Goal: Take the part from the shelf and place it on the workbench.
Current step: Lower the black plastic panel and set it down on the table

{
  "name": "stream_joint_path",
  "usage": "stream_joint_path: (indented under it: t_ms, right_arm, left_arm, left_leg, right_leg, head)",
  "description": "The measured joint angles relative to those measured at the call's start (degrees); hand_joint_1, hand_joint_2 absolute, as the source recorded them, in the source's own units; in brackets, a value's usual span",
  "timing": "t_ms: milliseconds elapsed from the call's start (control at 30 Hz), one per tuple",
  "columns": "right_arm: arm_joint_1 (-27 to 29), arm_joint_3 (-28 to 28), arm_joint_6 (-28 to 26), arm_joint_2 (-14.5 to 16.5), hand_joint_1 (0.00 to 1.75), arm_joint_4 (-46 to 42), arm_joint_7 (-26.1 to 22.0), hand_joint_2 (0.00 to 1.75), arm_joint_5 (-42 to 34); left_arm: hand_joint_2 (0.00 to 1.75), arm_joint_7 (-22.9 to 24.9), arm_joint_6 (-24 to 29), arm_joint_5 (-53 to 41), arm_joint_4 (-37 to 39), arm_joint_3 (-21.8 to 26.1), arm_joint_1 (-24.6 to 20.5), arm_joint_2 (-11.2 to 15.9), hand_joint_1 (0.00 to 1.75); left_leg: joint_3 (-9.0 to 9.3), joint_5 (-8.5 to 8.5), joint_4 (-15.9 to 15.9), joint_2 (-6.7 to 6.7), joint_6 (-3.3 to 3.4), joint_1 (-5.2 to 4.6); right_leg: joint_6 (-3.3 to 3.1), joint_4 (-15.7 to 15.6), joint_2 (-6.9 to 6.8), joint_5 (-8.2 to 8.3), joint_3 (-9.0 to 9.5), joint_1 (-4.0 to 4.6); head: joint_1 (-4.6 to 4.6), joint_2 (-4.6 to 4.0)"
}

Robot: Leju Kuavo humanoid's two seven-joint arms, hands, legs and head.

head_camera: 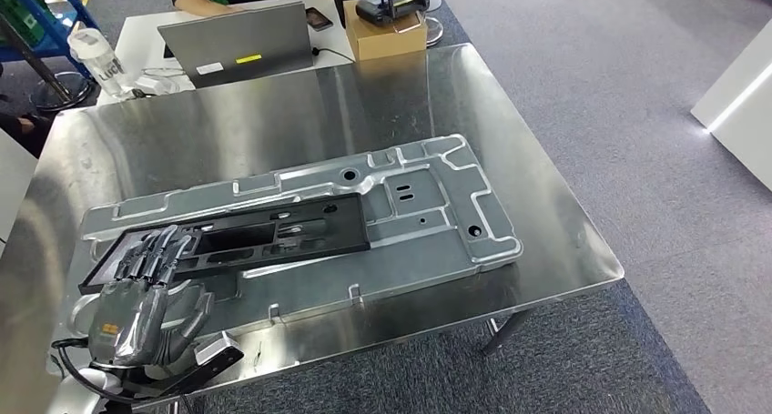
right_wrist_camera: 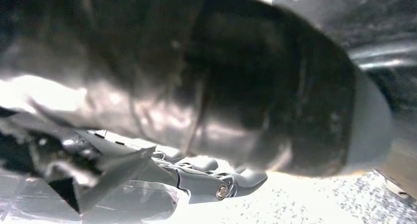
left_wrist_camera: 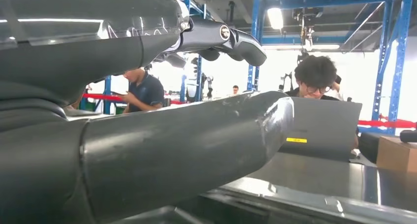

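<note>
Black part (head_camera: pixel 246 241) on metal panel (head_camera: pixel 428 209) on workbench (head_camera: pixel 546 205); laptop (head_camera: pixel 238 43), box (head_camera: pixel 387 34) behind.

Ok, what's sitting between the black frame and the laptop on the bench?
In the head view, only the far strip of the silver panel under the black frame, then bare bench top up to the laptop. Nothing loose lies there.

Water bottle (head_camera: pixel 94 57): partial "LUC" lettering.
</note>
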Motion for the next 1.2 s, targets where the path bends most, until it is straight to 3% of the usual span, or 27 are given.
stream_joint_path:
  t_ms: [33, 67, 133, 200, 300, 333, 367, 467, 500, 533, 567, 633, 700, 733, 833, 867, 967, 1000, 1033, 1067, 1100, 1133, 1200]
  right_arm:
    - [0.0, 0.0, 0.0, 0.0, 0.00, 0.0, 0.0, 0.00, 0.0]
    - [0.0, 0.0, 0.0, 0.0, 0.00, 0.0, 0.0, 0.00, 0.0]
    - [0.0, 0.0, 0.0, 0.0, 0.00, 0.0, -0.1, 0.00, 0.0]
    - [0.0, 0.0, 0.0, 0.1, 0.00, 0.0, -0.3, 0.00, 0.1]
    - [0.1, 0.0, 0.0, 0.0, 0.00, 0.0, -0.3, 0.00, 0.1]
    - [0.1, 0.0, 0.0, 0.0, 0.00, 0.0, -0.4, 0.00, 0.1]
    - [0.1, 0.0, 0.0, 0.0, 0.00, 0.0, -0.4, 0.00, 0.1]
    - [0.1, 0.0, -0.1, 0.0, 0.00, -0.1, -0.6, 0.00, 0.1]
    - [0.2, -0.1, -0.2, 0.0, 0.00, -0.1, -0.7, 0.00, 0.0]
    - [0.2, -0.1, -0.6, 0.0, 0.00, -0.1, -1.0, 0.00, -0.2]
    - [0.4, -0.3, -1.1, 0.0, 0.00, -0.1, -1.5, 0.00, -0.5]
    - [0.9, -0.6, -2.2, 0.0, 0.00, -0.1, -2.7, 0.00, -1.1]
    - [1.4, -0.8, -2.7, 0.0, 0.00, 0.0, -3.4, 0.00, -1.5]
    - [1.5, -0.9, -2.9, 0.0, 0.00, 0.1, -3.6, 0.00, -1.5]
    - [1.5, -1.2, -3.1, 0.1, 0.00, 0.3, -3.8, 0.00, -1.7]
    - [1.4, -1.3, -3.1, 0.1, 0.00, 0.3, -3.8, 0.00, -1.7]
    - [1.4, -1.4, -3.3, 0.2, 0.00, 0.4, -3.9, 0.00, -1.8]
    - [1.4, -1.5, -3.3, 0.2, 0.00, 0.4, -3.9, 0.00, -1.9]
    - [1.4, -1.6, -3.4, 0.3, 0.00, 0.4, -3.9, 0.00, -2.0]
    - [1.4, -1.7, -3.6, 0.4, 0.00, 0.4, -3.7, 0.00, -2.1]
    - [1.4, -1.8, -3.8, 0.5, 0.00, 0.4, -3.6, 0.00, -2.3]
    - [1.4, -1.9, -4.1, 0.6, 0.00, 0.4, -3.3, 0.00, -2.5]
    - [1.4, -2.2, -4.5, 1.0, 0.00, 0.4, -2.4, 0.00, -2.9]
  left_arm:
    - [0.00, 0.0, 0.1, 0.0, -0.1, 0.1, 0.2, 0.0, 0.00]
    - [0.00, 0.0, 0.3, -0.1, -0.1, 0.1, 0.4, 0.0, 0.00]
    - [0.00, -0.1, 0.6, -0.2, -0.5, 0.3, 0.6, 0.0, 0.00]
    - [0.00, -0.1, 1.0, -0.5, -1.1, 0.5, 0.9, -0.1, 0.00]
    - [0.00, -0.2, 1.8, -1.1, -1.8, 1.0, 1.4, -0.2, 0.00]
    - [0.00, -0.2, 1.9, -1.2, -1.9, 1.1, 1.5, -0.3, 0.00]
    - [0.00, -0.3, 2.0, -1.3, -2.1, 1.2, 1.5, -0.4, 0.00]
    - [0.00, 0.2, 3.0, -2.1, -2.6, 1.6, 2.4, -0.6, 0.00]
    - [0.00, 0.9, 4.2, -2.8, -3.1, 1.9, 3.5, -0.7, 0.00]
    - [0.00, 2.0, 6.0, -3.6, -4.1, 2.6, 5.4, -0.8, 0.00]
    - [0.00, 3.2, 8.0, -4.2, -5.5, 3.4, 8.0, -0.9, 0.00]
    - [0.00, 5.4, 11.3, -4.5, -8.8, 5.1, 14.0, -0.9, 0.00]
    - [0.00, 6.7, 13.0, -4.3, -11.4, 6.4, 18.7, -0.9, 0.00]
    - [0.00, 7.0, 13.5, -4.4, -12.4, 6.8, 20.4, -0.9, 0.00]
    - [0.00, 7.4, 13.8, -4.6, -14.3, 7.6, 23.4, -1.0, 0.00]
    - [0.00, 7.6, 13.7, -4.6, -14.7, 7.8, 24.0, -1.0, 0.00]
    - [0.00, 7.9, 13.5, -4.4, -15.3, 8.3, 25.0, -1.2, 0.00]
    - [0.00, 8.2, 13.5, -3.8, -15.4, 8.5, 25.3, -1.2, 0.00]
    - [0.00, 8.6, 13.6, -2.8, -15.4, 8.7, 25.8, -1.3, 0.00]
    - [0.00, 9.1, 14.0, -1.2, -15.4, 8.8, 26.5, -1.5, 0.00]
    - [0.00, 9.5, 14.6, 1.1, -15.4, 9.0, 27.6, -1.8, 0.00]
    - [0.00, 9.5, 15.4, 3.9, -15.3, 9.2, 28.9, -2.4, 0.00]
    - [0.00, 7.3, 16.8, 11.0, -14.0, 10.2, 31.1, -4.5, 0.00]
  left_leg:
    - [0.62, 0.32, 0.3, 0.00, 0.00, 0.00]
    - [2.27, 1.61, -1.6, 0.00, 0.08, 0.00]
    - [7.49, 4.24, -9.3, -0.02, 0.45, -0.10]
    - [10.72, 5.11, -14.8, -0.09, 0.89, -0.41]
    - [10.40, 5.80, -15.8, -0.04, 1.66, -0.59]
    - [10.05, 6.31, -16.0, 0.10, 2.09, -0.47]
    - [9.56, 6.89, -16.1, 0.27, 2.57, -0.31]
    - [7.66, 8.52, -16.1, 0.65, 3.32, -0.31]
    - [7.04, 9.01, -16.0, 0.77, 3.31, -0.39]
    - [6.43, 9.42, -15.9, 0.95, 3.25, -0.47]
    - [5.87, 9.73, -15.7, 1.19, 3.15, -0.52]
    - [4.85, 10.15, -15.2, 1.59, 2.89, -0.59]
    - [4.16, 10.69, -14.8, 1.61, 2.47, -0.73]
    - [3.95, 11.09, -14.8, 1.54, 2.20, -0.77]
    - [3.36, 11.61, -14.7, 1.11, 1.21, -0.80]
    - [2.86, 10.33, -13.9, 0.91, 0.96, -0.77]
    - [0.70, 2.29, -5.6, 0.56, 0.35, -0.51]
    - [0.35, 0.72, -2.4, 0.56, 0.15, -0.45]
    - [0.54, 0.68, -0.3, 0.56, -0.01, -0.40]
    - [1.50, 1.96, 0.2, 0.56, -0.13, -0.34]
    - [3.38, 3.91, -1.2, 0.57, -0.21, -0.26]
    - [6.15, 5.36, -4.5, 0.57, -0.25, -0.15]
    - [12.02, 5.03, -13.0, 0.53, 0.01, -0.25]
  right_leg:
    - [0.04, 0.2, -0.03, 0.28, -0.54, 0.07]
    - [0.13, 0.4, -0.03, 0.56, -1.06, 0.11]
    - [0.49, 0.9, -0.02, 1.05, -1.94, 0.19]
    - [1.14, 1.1, 0.02, 1.62, -2.36, 0.26]
    - [2.30, 1.0, 0.12, 2.53, -2.49, 0.23]
    - [2.63, 1.3, 0.14, 1.90, -2.75, 0.20]
    - [2.92, 2.6, 0.16, 0.25, -3.27, 0.19]
    - [3.65, 11.9, 0.16, -7.68, -5.80, 0.15]
    - [3.82, 14.9, 0.16, -8.91, -6.09, 0.15]
    - [3.91, 16.3, 0.15, -8.81, -5.58, 0.15]
    - [3.89, 15.7, 0.13, -7.61, -4.04, 0.13]
    - [3.52, 8.8, 0.18, -4.99, 1.65, 0.10]
    - [2.85, 1.0, 0.29, -4.88, 6.68, 0.32]
    - [2.50, -1.0, 0.30, -5.30, 7.70, 0.47]
    - [1.18, -2.2, -0.05, -4.24, 7.18, 0.32]
    - [0.63, -2.5, -0.23, -3.52, 6.62, 0.14]
    - [-0.15, -2.7, -0.71, -1.42, 4.17, 0.04]
    - [-0.11, -2.6, -0.82, -0.80, 3.28, 0.06]
    - [-0.05, -2.3, -0.90, -0.22, 2.34, 0.06]
    - [0.07, -2.0, -0.94, 0.31, 1.33, 0.03]
    - [0.24, -1.5, -0.94, 0.78, 0.26, -0.03]
    - [0.49, -0.9, -0.87, 1.18, -0.73, -0.08]
    - [1.19, 0.3, -0.67, 1.86, -2.11, -0.04]
  head:
    - [0.00, 0.00]
    - [0.01, 0.00]
    - [0.00, 0.00]
    - [0.00, 0.00]
    - [0.03, 0.00]
    - [0.04, 0.00]
    - [0.04, 0.00]
    - [0.04, 0.00]
    - [0.04, 0.00]
    - [0.04, 0.00]
    - [0.04, 0.00]
    - [0.03, 0.00]
    - [0.02, 0.00]
    - [0.02, 0.00]
    - [0.03, 0.00]
    - [0.02, 0.00]
    - [0.01, 0.00]
    - [0.01, 0.00]
    - [0.02, 0.00]
    - [0.00, 0.00]
    - [0.01, 0.00]
    - [0.00, 0.00]
    - [0.00, 0.00]
